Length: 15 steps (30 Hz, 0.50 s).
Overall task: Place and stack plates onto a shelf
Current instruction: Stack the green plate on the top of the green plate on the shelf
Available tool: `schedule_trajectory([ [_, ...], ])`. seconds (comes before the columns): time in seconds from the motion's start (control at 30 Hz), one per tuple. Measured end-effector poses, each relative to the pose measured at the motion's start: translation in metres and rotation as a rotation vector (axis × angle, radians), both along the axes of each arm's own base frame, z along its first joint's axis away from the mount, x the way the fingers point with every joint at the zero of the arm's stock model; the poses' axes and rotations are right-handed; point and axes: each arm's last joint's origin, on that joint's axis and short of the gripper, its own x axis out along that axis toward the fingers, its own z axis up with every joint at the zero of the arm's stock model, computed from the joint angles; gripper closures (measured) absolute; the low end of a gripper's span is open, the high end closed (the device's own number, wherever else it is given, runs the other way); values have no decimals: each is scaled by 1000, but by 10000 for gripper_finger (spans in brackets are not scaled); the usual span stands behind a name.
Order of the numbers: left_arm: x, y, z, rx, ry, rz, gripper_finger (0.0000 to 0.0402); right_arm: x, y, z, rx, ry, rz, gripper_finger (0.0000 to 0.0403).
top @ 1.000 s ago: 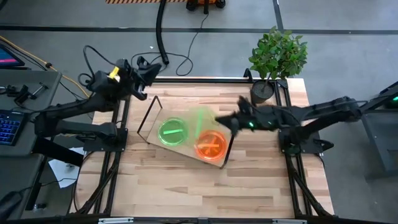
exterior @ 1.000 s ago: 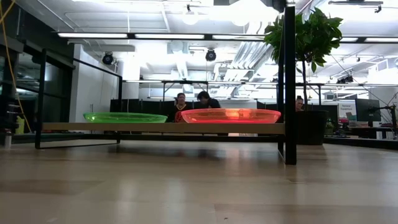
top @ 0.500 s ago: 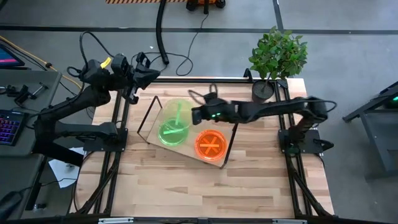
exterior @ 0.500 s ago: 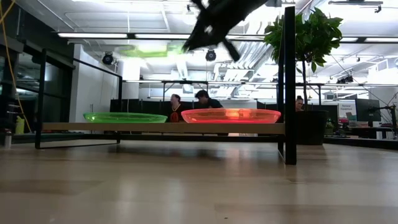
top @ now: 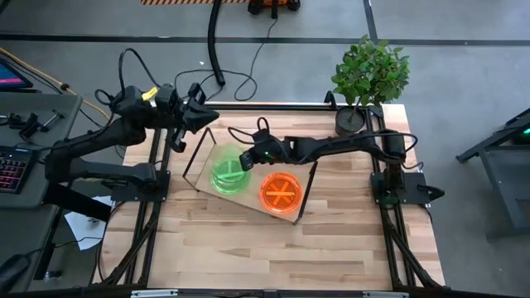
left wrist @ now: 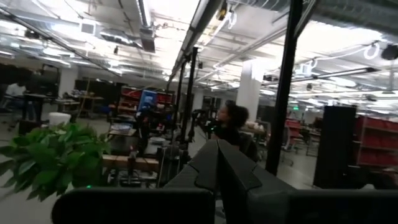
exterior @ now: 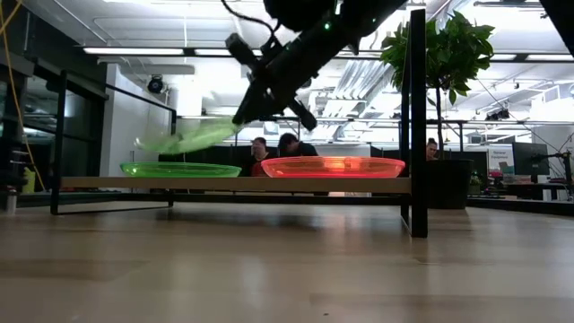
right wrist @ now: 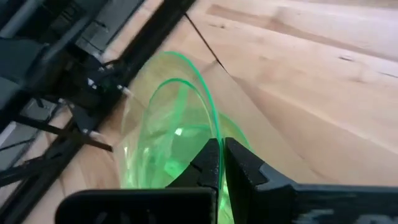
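The shelf (top: 248,201) is a light-wood board with black end frames, lying aslant mid-table. A green plate (top: 225,184) and an orange plate (top: 280,192) rest flat on it side by side; the low view shows the green plate (exterior: 179,169) and the orange plate (exterior: 332,167) on the board (exterior: 233,184). My right gripper (top: 248,157) reaches in from the table's right, shut on a second green plate (exterior: 193,136), which is tilted just above the resting green one. My left gripper (top: 197,116) waits shut above the table's far-left corner. My right gripper (right wrist: 221,163) pinches the held green plate's rim (right wrist: 214,134) between its two fingers, at the edge nearest the arm. The fingers (exterior: 256,99) slant down from the table's right. The plate is lifted clear and slopes down away from the gripper, its far edge (exterior: 143,144) lowest, over the resting green plate.
A potted plant (top: 368,79) stands at the table's far-right corner. The shelf's black end frame (exterior: 417,117) rises at the orange plate's end. Bare wooden tabletop (top: 273,244) lies near of the shelf. People sit in the room behind (exterior: 291,144).
My right gripper has carried the green plate from over the shelf's right end toward the table's left and down, stopping above the resting green plate. The plate has tipped, its free edge now lowest. The left arm has shifted slightly at the far-left corner.
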Motion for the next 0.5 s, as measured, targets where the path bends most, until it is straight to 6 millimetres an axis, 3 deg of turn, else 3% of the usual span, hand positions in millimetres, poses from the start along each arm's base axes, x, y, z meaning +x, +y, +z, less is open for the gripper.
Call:
schedule_trajectory([
  [0.33,9,-22,-2,-15,-2,60,401,2,-1,-8,3,28,80,402],
  [0.5,11,-30,-3,-13,-2,101,401,4,-3,-5,10,-8,151,359],
])
